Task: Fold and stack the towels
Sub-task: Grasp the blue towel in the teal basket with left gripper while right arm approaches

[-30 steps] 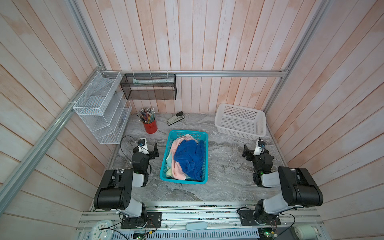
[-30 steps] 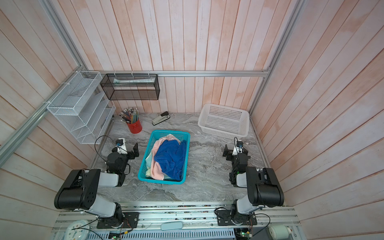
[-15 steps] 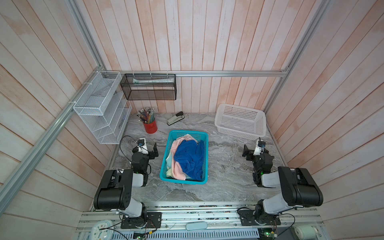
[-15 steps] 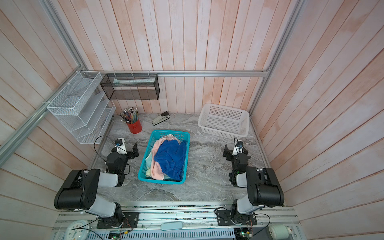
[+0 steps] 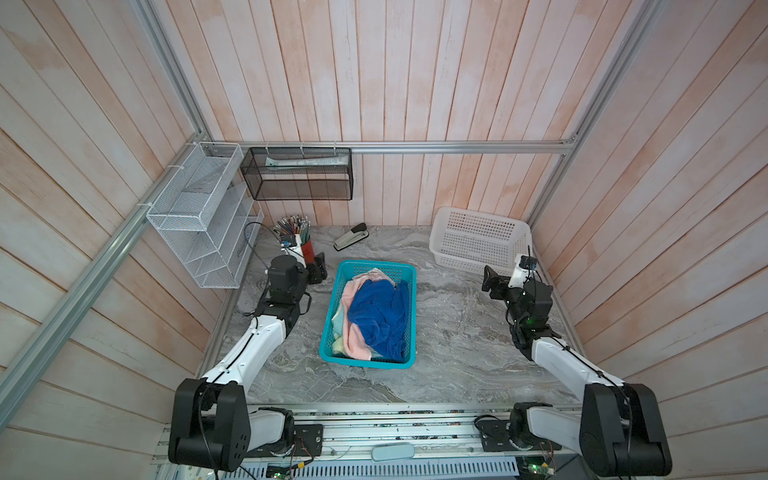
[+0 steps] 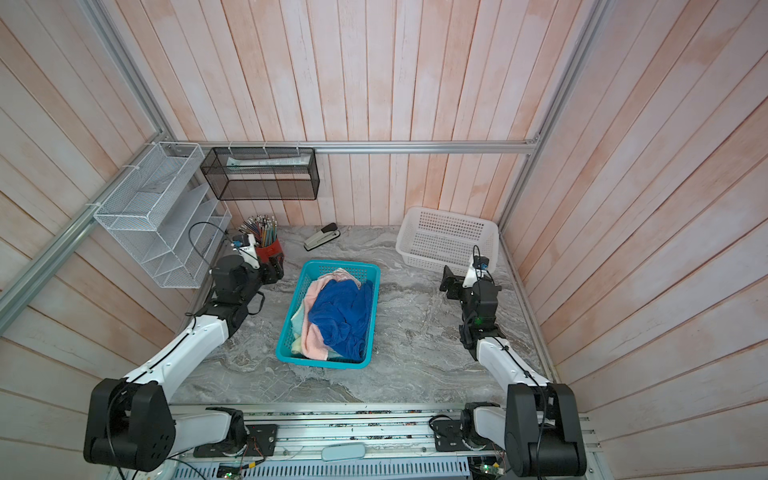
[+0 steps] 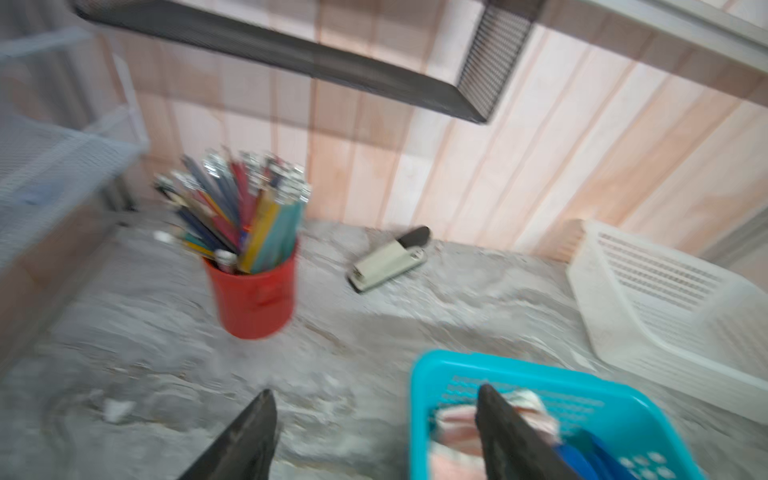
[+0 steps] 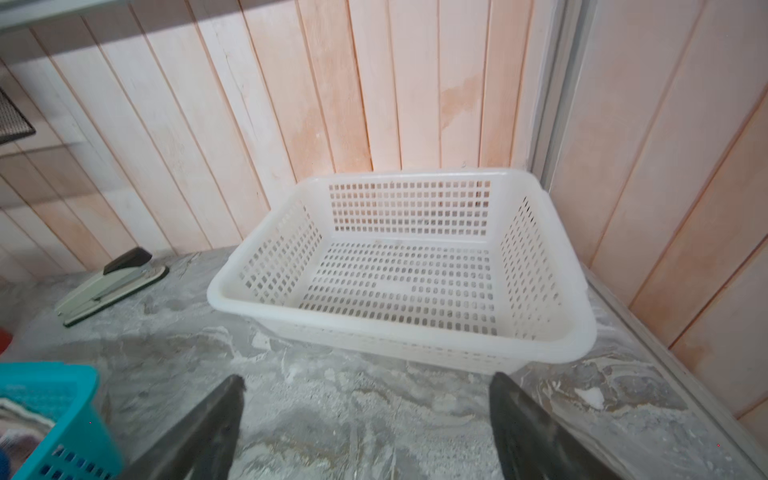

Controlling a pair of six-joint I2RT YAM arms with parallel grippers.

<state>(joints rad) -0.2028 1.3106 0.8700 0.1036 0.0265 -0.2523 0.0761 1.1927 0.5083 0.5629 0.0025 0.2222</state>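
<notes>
Inside the teal basket (image 5: 374,264) lie crumpled towels (image 5: 378,311) (blue on top). Left of it the left gripper (image 7: 376,390) gapes empty; right of it the right gripper (image 8: 366,376) likewise

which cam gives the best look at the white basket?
Right wrist: the white basket is close, sharp and whole, its perforated floor bare. Both top views show it small and partly hidden by the right gripper, against the back wall. Left wrist catches only part of it, blurred.
</notes>
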